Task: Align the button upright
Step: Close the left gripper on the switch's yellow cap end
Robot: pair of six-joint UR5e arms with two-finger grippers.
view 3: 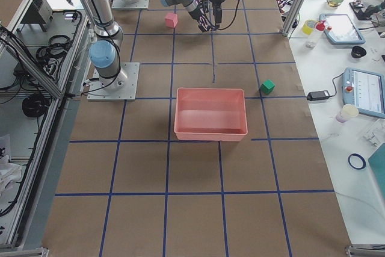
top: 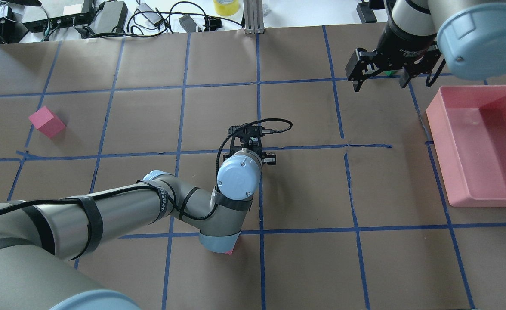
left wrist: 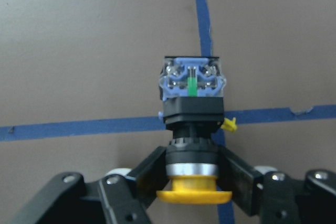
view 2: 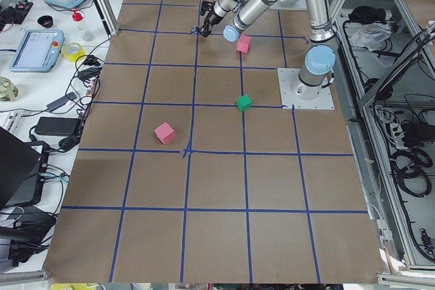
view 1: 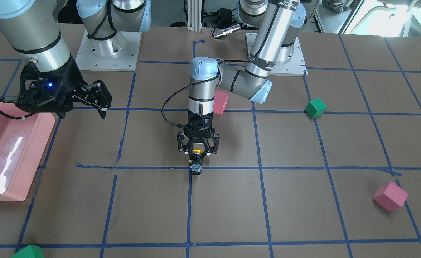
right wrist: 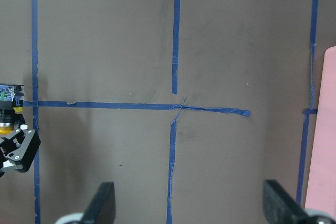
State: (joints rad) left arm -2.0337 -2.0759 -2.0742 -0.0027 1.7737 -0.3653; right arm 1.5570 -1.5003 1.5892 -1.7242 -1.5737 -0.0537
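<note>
While tilted, left hand (view 1: 198, 153) around button (view 1: 196, 165).

Seen from overhead, the counter (top: 304, 189) around the left hand (view 1: 197, 153) and its button (left wrist: 191, 114) is bare from 12 to 5 o'clock. One pink cube (view 1: 220, 102) stands at 6, and the pink tray (top: 442, 150) is far off at 3.

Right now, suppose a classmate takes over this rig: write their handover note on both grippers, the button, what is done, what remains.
Left gripper: shut on the button, pinching its black neck under the yellow cap, base pointing toward the table.
Right gripper: open, empty, hovering near the pink bin.
Done: button grasped, in line with the tilted gripper.
Left: check the base sits flat (cannot tell yet), release, withdraw.
</note>
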